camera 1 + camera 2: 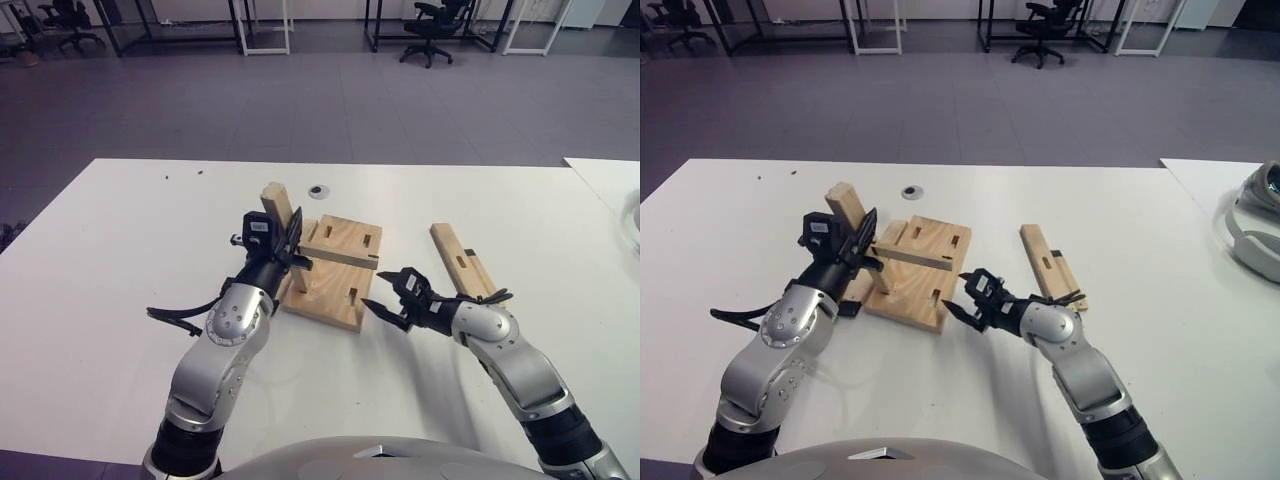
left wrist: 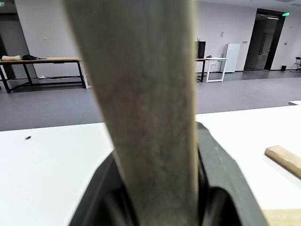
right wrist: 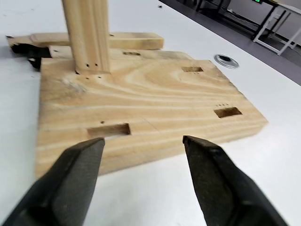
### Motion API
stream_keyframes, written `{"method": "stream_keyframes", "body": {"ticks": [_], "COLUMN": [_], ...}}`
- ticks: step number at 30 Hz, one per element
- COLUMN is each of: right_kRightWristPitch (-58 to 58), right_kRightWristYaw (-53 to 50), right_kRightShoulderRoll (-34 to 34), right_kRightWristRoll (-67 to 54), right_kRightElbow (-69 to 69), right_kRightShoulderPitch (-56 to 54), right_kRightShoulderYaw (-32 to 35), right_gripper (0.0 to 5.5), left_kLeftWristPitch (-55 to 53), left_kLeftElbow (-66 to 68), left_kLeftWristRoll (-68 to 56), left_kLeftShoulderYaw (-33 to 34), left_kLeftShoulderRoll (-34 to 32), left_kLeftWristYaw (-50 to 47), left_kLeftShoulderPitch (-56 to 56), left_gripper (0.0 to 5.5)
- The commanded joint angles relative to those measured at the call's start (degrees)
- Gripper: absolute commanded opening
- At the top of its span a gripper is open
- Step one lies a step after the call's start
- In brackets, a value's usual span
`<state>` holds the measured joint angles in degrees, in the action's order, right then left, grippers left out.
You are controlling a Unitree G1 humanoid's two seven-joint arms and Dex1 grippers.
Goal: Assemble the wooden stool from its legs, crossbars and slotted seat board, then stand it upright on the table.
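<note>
Your left tool (image 1: 290,240) clamped on leg (image 1: 278,205) standing on seat board (image 1: 330,295); right tool (image 1: 378,292) spread beside board edge, slot (image 3: 109,130) visible from wrist.

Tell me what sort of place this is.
Probably an office or lab workroom: a white table carries the wooden seat board, with black office chairs and metal-framed desks on the grey floor behind.

- The white table (image 1: 110,260) carries the slotted seat board (image 1: 335,285), which lies flat near the middle.
- A wooden bar (image 1: 462,262) lies apart, to the board's right.
- A small round ring (image 1: 319,190) lies behind the board.
</note>
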<state>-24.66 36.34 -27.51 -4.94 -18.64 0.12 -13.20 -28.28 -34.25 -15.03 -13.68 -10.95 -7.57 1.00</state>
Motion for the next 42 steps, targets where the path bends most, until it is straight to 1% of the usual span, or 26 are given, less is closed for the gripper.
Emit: {"method": "stream_keyframes", "body": {"ticks": [1, 3, 6, 9, 11, 13, 14, 15, 17, 21, 22, 24, 26, 30, 34, 35, 38, 40, 42], "right_kRightWristPitch": [0.7, 1.4, 2.1, 1.8, 2.1, 2.5, 2.7, 2.9, 3.0, 3.0, 3.0, 2.9, 2.8, 2.6, 2.5, 2.5, 2.5, 2.6, 2.5], "right_kRightWristYaw": [-2.1, -2.7, -3.5, -4.6, -4.6, -4.9, -5.3, -5.6, -6.3, -6.8, -6.7, -6.8, -6.9, -7.2, -7.4, -7.4, -7.5, -7.5, -7.5], "right_kRightShoulderRoll": [-0.2, -0.7, -1.2, -1.0, -1.3, -1.5, -1.4, -1.3, -1.1, -0.7, -0.5, -0.1, 0.5, 1.4, 2.0, 2.1, 2.3, 2.3, 2.8], "right_kRightWristRoll": [-0.2, -0.6, -2.6, -5.2, -5.5, -5.5, -5.4, -5.2, -4.7, -3.5, -3.2, -2.9, -2.7, -2.0, -1.3, -1.3, -1.1, -1.1, -1.9], "right_kRightElbow": [2.1, 3.1, 5.3, 7.6, 9.2, 10.0, 10.3, 10.6, 11.5, 14.0, 14.4, 14.9, 15.0, 15.1, 15.4, 15.5, 15.6, 15.8, 16.0], "right_kRightShoulderPitch": [-0.7, -1.0, -3.8, -7.6, -9.1, -9.5, -9.4, -9.3, -9.4, -9.4, -9.2, -8.8, -8.5, -8.2, -8.4, -8.5, -8.5, -8.6, -9.5], "right_kRightShoulderYaw": [4.0, 6.5, 12.2, 16.9, 18.0, 18.8, 19.1, 19.3, 19.2, 17.6, 17.0, 15.9, 14.6, 12.9, 11.8, 11.7, 11.3, 11.3, 11.8], "right_gripper": [3.13, 3.13, 3.13, 3.13, 3.13, 3.13, 3.13, 3.13, 3.13, 3.13, 3.13, 3.13, 3.13, 3.13, 3.13, 3.13, 3.13, 3.13, 3.13], "left_kLeftWristPitch": [1.6, 2.0, 2.7, 3.0, 1.8, 2.9, 4.1, 4.5, 3.1, -1.1, -2.1, -4.8, -7.7, -10.2, -12.5, -12.8, -12.9, -12.4, -10.5], "left_kLeftElbow": [-0.1, -0.7, -3.4, -8.5, -10.6, -9.0, -6.2, -3.4, 2.7, 16.4, 19.1, 22.0, 23.0, 23.3, 24.0, 24.4, 24.3, 22.7, 21.9], "left_kLeftWristRoll": [-3.0, -7.7, -16.6, -29.4, -34.6, -36.6, -34.6, -31.7, -22.6, -10.5, -8.7, -7.7, -7.5, -5.6, -0.6, 0.7, 2.9, 3.3, 2.7], "left_kLeftShoulderYaw": [2.8, 4.7, 7.5, 11.8, 14.8, 22.4, 26.4, 28.3, 25.8, 12.6, 10.6, 8.8, 7.0, 4.9, 2.8, 2.5, 1.4, 1.5, 4.1], "left_kLeftShoulderRoll": [2.3, 3.9, 5.1, 6.6, 4.5, 0.9, -1.3, -3.5, -8.4, -13.6, -14.2, -14.0, -13.4, -13.3, -14.3, -14.4, -14.5, -13.9, -12.3], "left_kLeftWristYaw": [4.2, 7.3, 13.1, 15.8, 15.7, 13.0, 11.8, 11.1, 11.4, 17.8, 18.9, 20.6, 22.1, 23.8, 22.3, 21.9, 22.6, 22.9, 22.4], "left_kLeftShoulderPitch": [-0.2, -1.0, -0.9, 2.1, 4.4, 9.5, 12.1, 13.4, 12.5, 6.2, 5.2, 4.3, 3.9, 3.8, 3.7, 3.5, 2.7, 2.5, 3.5], "left_gripper": [1.43, 1.84, 2.37, 2.85, 3.32, 3.76, 3.8, 3.8, 3.8, 3.8, 3.8, 3.8, 3.8, 3.8, 3.05, 2.96, 2.33, 2.12, 2.08]}}
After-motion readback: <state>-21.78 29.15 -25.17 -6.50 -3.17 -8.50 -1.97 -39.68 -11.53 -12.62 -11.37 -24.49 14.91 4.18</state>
